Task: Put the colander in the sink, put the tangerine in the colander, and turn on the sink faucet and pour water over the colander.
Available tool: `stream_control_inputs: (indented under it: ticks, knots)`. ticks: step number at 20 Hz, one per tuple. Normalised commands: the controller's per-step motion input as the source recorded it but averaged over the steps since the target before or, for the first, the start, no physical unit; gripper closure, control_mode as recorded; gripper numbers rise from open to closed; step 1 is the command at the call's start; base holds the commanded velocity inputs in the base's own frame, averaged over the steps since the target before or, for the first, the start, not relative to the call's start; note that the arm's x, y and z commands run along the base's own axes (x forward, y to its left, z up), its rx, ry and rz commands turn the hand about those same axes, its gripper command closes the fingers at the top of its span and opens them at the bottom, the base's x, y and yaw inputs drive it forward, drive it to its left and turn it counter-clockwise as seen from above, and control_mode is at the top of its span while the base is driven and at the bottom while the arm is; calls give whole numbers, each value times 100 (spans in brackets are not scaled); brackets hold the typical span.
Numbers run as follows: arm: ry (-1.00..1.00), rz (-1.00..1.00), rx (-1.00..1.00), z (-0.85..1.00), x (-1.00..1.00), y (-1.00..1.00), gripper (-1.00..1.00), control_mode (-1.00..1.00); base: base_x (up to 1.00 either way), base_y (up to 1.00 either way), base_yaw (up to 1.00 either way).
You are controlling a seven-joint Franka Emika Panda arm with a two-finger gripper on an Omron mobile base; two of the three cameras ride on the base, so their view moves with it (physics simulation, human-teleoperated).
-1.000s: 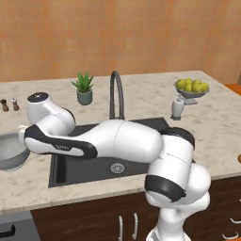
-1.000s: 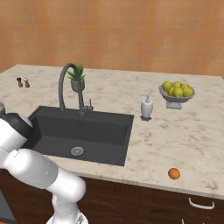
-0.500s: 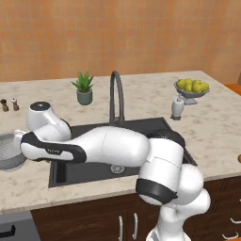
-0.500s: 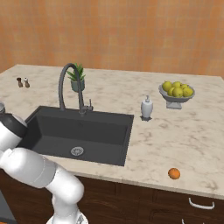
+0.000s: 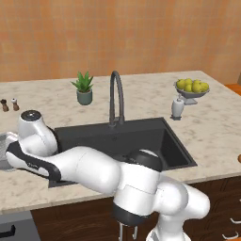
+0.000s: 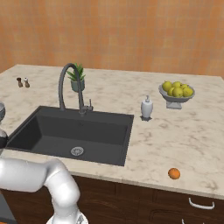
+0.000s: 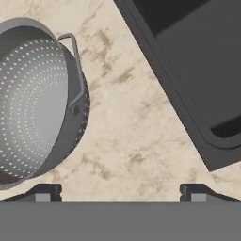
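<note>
— While the colander [image 7: 37, 99] is sitting on the counter [image 7: 136, 141] beside the sink [image 7: 197, 70], which step is going on?
— Reaching. The gripper [image 7: 120, 192] is hanging over bare counter, fingers wide, holding nothing. Next it needs the near handle [image 7: 75, 61].

beige marble counter [image 6: 183, 131]: colander [image 7: 33, 99], tangerine [image 6: 174, 173], soap bottle [image 6: 146, 108], fruit bowl [image 6: 176, 99], potted plant [image 6: 78, 78], shakers [image 6: 22, 82]

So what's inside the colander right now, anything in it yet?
Nothing visible: the hand view shows the colander on the counter beside the sink, its perforated inner wall bare. Its far side runs off the frame, so that part is unseen. The tangerine lies on the counter across the sink.
</note>
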Motion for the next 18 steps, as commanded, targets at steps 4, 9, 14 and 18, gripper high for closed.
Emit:
stream_control_inputs:
  ticks: [4,9,14,18]
  knots:
    - [-10,0,2,13,6,20,-100,-100,0,0,0]
    - [0,-3,5,-45,36,7,-100,-100,0,0,0]
    - [-6,-3,10,-7,47,13,-100,-100,0,0,0]
    - [-2,-11,1,0,18,56,-100,-100,0,0,0]
